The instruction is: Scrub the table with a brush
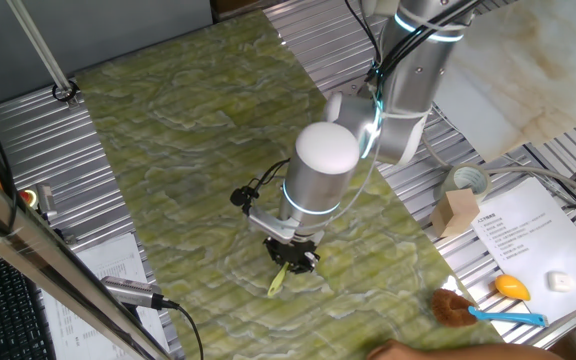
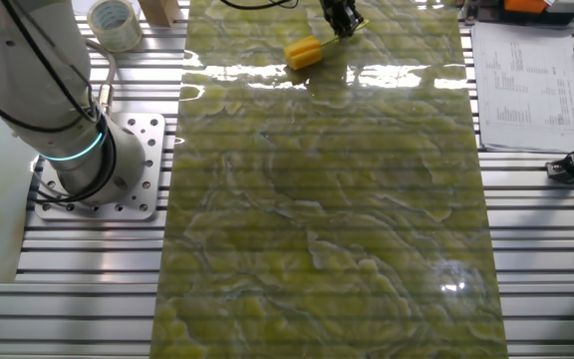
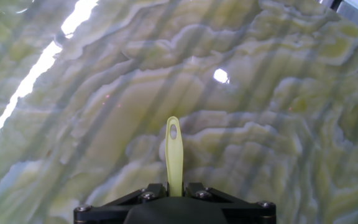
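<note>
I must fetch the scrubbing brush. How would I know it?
On the yellow-green marbled table, look under the arm's pincer. The brush held there has a blocky yellow head and thin yellow-green handle, unlike the brown-bristled, blue-handled brush off the table's edge.

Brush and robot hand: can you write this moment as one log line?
gripper: shut on brush handle | brush head: on table | scrubbing: cannot tell

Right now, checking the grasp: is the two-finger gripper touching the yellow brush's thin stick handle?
Touching. The hand view shows the handle emerging from between the gripper's closed fingers.
</note>
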`<state>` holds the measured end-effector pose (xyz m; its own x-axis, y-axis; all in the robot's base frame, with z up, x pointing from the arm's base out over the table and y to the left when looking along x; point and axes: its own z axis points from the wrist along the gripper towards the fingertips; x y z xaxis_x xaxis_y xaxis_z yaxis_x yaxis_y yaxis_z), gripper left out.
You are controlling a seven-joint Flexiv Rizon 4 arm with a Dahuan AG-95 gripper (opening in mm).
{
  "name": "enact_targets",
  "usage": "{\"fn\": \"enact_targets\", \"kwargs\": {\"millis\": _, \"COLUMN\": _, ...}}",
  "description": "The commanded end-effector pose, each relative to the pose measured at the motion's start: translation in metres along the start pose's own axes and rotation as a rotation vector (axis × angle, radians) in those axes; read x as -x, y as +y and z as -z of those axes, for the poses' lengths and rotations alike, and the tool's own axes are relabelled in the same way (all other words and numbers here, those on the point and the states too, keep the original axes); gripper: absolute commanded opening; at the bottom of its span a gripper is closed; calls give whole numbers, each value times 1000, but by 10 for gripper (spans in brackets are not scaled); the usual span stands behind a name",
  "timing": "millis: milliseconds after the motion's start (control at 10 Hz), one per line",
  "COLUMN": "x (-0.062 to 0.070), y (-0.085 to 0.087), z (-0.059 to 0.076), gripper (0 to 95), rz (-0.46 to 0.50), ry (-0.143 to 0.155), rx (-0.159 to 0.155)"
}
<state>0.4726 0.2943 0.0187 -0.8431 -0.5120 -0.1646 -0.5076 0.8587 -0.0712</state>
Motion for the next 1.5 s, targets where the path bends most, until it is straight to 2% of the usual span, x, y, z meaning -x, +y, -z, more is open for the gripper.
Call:
{"fn": "enact_targets", "kwargs": {"millis": 100, "x": 0, "y": 0, "z": 0, "gripper": 0, "rz": 0, "ry": 3, "rx": 0}}
{"fn": "enact_targets", "kwargs": {"millis": 400, "x": 3, "y": -1, "z": 8, "gripper": 0, "rz": 0, "ry": 34, "rx": 15}}
{"fn": "enact_targets", "kwargs": {"millis": 800, "x": 5, "y": -4, "z": 14, "gripper": 0, "rz": -4, "ry": 47, "rx": 19}}
{"fn": "enact_targets", "kwargs": {"millis": 1200, "x": 13, "y": -18, "z": 20, "gripper": 0, "rz": 5, "ry": 53, "rx": 25}}
{"fn": "enact_targets", "kwargs": {"millis": 1500, "x": 12, "y": -35, "z": 22, "gripper": 0, "rz": 20, "ry": 48, "rx": 29}}
